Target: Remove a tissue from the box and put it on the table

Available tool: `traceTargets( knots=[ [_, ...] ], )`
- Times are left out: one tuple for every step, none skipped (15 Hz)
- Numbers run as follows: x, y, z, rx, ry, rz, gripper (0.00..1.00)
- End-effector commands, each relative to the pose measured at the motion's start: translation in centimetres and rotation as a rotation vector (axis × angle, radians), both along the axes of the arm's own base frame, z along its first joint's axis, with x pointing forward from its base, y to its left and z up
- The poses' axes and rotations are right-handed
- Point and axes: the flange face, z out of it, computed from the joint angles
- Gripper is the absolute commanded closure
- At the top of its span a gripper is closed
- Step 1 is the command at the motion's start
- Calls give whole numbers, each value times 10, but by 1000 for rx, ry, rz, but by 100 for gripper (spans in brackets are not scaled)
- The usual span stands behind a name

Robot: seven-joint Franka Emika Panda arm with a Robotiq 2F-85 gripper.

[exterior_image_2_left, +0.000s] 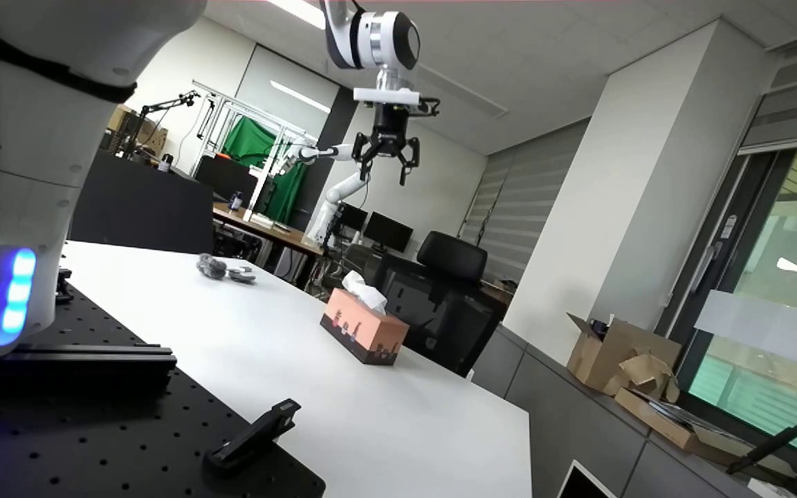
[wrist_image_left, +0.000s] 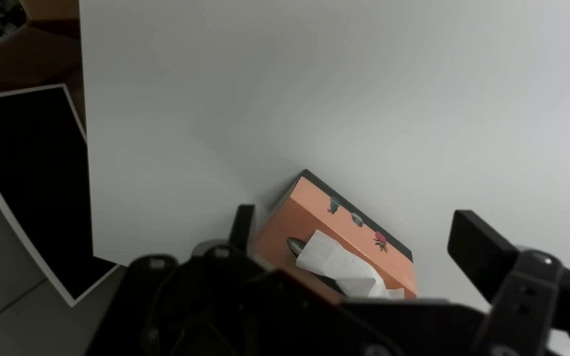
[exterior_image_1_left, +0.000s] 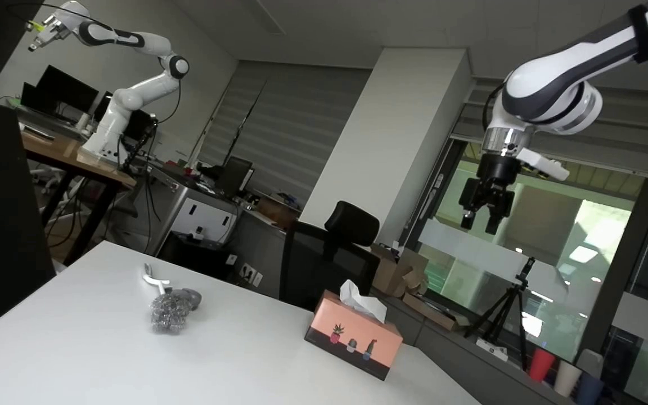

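Observation:
A peach and dark tissue box [exterior_image_1_left: 340, 337] with plant drawings stands on the white table [exterior_image_1_left: 228, 360] near its edge. A white tissue [exterior_image_1_left: 362, 304] sticks up out of its top slot. The box [exterior_image_2_left: 365, 329] and tissue [exterior_image_2_left: 365, 292] also show in an exterior view. My gripper [exterior_image_1_left: 479, 224] hangs high above the table, fingers pointing down, well apart from the box; it shows too in an exterior view [exterior_image_2_left: 383, 178]. In the wrist view, my gripper [wrist_image_left: 356, 222] has its fingers wide apart with nothing between them. The box [wrist_image_left: 359, 223] and tissue [wrist_image_left: 342, 264] lie below, partly hidden by the gripper's body.
A grey and silvery fuzzy object [exterior_image_1_left: 169, 312] with a white handle-like part lies at the table's far side. A black office chair [exterior_image_2_left: 433, 304] stands against the table edge beside the box. A black clamp-like piece [exterior_image_2_left: 253, 437] sits on the robot's base plate [exterior_image_2_left: 108, 443].

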Motion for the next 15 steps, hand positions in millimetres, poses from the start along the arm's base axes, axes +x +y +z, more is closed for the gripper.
traceTargets(
  knots=[
    [50,-6,-30,-73,-33,-54,0],
    [59,-8,-41,-92,-23,-62,0],
    [64,-10,-52,-124,38,-74,0],
    [42,-6,-44,-76,7,-27,0],
    [48,-6,-55,-81,22,-25,0],
    [50,-6,-60,-79,25,-22,0],
    [50,-5,-59,-79,25,-21,0],
    [49,-5,-56,-79,20,-20,0],
    [49,-5,-53,-79,15,-20,0],
    [48,-5,-51,-79,11,-20,0],
    [47,-4,-49,-79,9,-19,0],
    [47,-4,-49,-79,8,-19,0],
    [47,-4,-49,-79,9,-19,0],
    [47,-4,-49,-79,9,-19,0],
    [47,-4,-49,-79,10,-19,0]
  ],
)
